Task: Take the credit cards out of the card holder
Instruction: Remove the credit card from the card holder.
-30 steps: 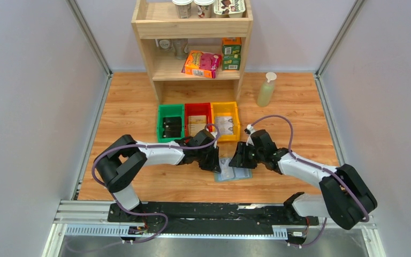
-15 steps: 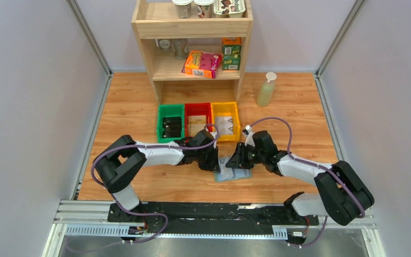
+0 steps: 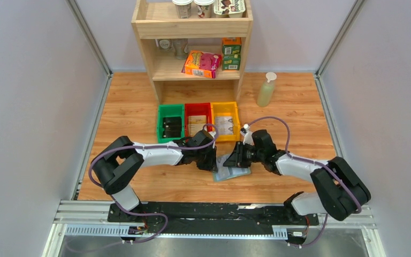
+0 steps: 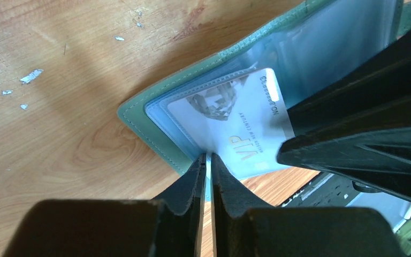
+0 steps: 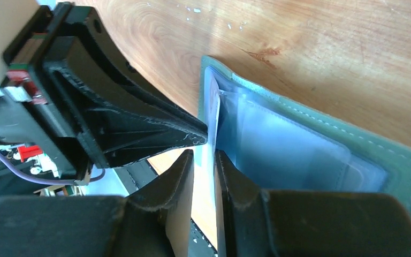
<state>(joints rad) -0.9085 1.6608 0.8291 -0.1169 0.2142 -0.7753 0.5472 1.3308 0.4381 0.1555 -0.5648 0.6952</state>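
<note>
Top view
- holder [image 3: 236, 172]: is seen lying open on the table [image 3: 139, 101], in front of the bins [image 3: 198, 105], with both grippers at it.
- left gripper [image 3: 215, 163]: is set at the holder's left edge.
- right gripper [image 3: 234, 159]: is set over the holder's far part, close to the left gripper.
- surroundings: green, red and yellow bins are lined up before the shelf [image 3: 192, 29]; a bottle [image 3: 265, 92] is stood to its right.

Left wrist view
- left gripper state: fingers [image 4: 190, 184] are almost together, pinched on the holder's near edge.
- card [image 4: 235, 126]: white, marked "VIP", is seen inside a clear sleeve of the holder.
- right gripper: its dark fingers are placed at the card's right end.

Right wrist view
- right gripper state: the gap is narrow, and a thin pale edge stands between the fingers. Whether it is card or sleeve, and whether it is pinched, cannot be told.
- holder: pale blue sleeves are framed by a stitched green border.
- left gripper: its tip is met at the same corner.
</note>
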